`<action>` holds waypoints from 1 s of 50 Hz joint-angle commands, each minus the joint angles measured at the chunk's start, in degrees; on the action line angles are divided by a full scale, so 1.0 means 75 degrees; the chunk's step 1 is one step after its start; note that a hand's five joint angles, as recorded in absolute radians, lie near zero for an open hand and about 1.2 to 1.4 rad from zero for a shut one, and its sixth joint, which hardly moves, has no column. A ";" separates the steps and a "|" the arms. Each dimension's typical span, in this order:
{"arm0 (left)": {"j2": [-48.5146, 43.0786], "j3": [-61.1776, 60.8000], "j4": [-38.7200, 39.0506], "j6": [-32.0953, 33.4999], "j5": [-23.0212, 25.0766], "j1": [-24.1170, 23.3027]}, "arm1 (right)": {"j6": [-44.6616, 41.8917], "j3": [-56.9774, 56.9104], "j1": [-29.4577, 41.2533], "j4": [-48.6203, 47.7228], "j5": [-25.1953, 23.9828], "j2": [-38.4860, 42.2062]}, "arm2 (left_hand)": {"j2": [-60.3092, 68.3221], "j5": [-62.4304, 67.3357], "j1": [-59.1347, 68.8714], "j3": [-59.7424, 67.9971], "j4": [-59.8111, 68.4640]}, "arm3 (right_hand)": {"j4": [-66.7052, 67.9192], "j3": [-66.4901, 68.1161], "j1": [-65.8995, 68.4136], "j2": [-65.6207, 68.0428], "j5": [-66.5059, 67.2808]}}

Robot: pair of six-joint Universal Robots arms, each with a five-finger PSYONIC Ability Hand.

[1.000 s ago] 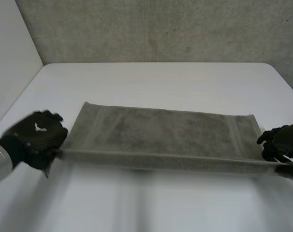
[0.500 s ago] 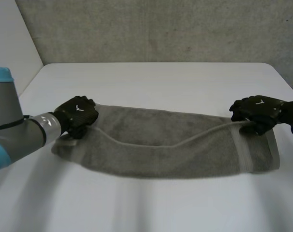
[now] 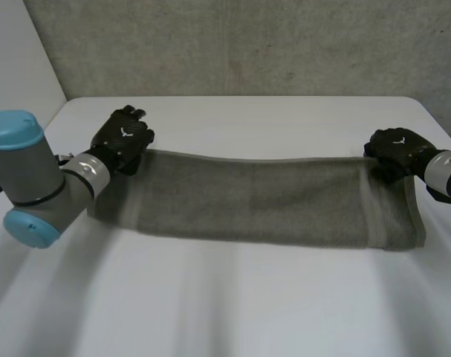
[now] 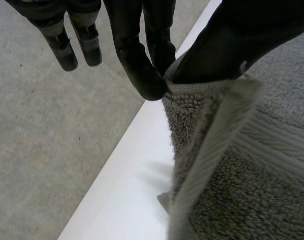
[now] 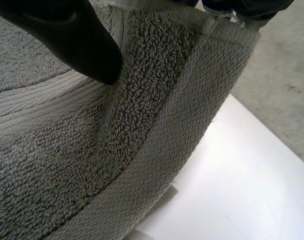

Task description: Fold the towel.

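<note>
Towel (image 3: 270,201), soft, limp and likely light, lies doubled across the tabletop (image 3: 247,297) from 9 to 3 o'clock, left robot hand (image 3: 123,141) pinching its 10 o'clock corner, right robot hand (image 3: 398,151) clamped on its 2 o'clock corner, the best holds.

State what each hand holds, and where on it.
Both hold the towel: the left hand pinches its far left corner, the right hand its far right corner.
</note>
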 commanded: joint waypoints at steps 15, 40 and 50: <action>-0.1068 0.0580 0.0565 0.0044 0.0001 -0.0163 | 0.0212 0.0054 0.0036 -0.0652 0.0249 0.0198 | 0.0353 0.0289 0.0652 -0.0323 -0.0392 | -0.0441 -0.0254 0.0882 0.0411 0.0322; -0.0004 -0.0016 0.1128 -0.0259 -0.0432 -0.0385 | 0.1041 0.0731 -0.0023 -0.1424 0.0413 -0.1029 | -0.9019 -0.9044 -0.8720 -0.0323 -0.0392 | -0.0441 -0.0254 -0.9784 -1.0256 -0.9011; 0.1674 -0.1459 0.1034 -0.1210 -0.0432 -0.0385 | 0.1208 0.2386 -0.0035 -0.0816 0.0061 -0.2731 | -0.8929 -0.8993 -0.8630 -0.0323 -0.0392 | -0.0441 -0.0254 -0.9628 -1.0100 -0.9011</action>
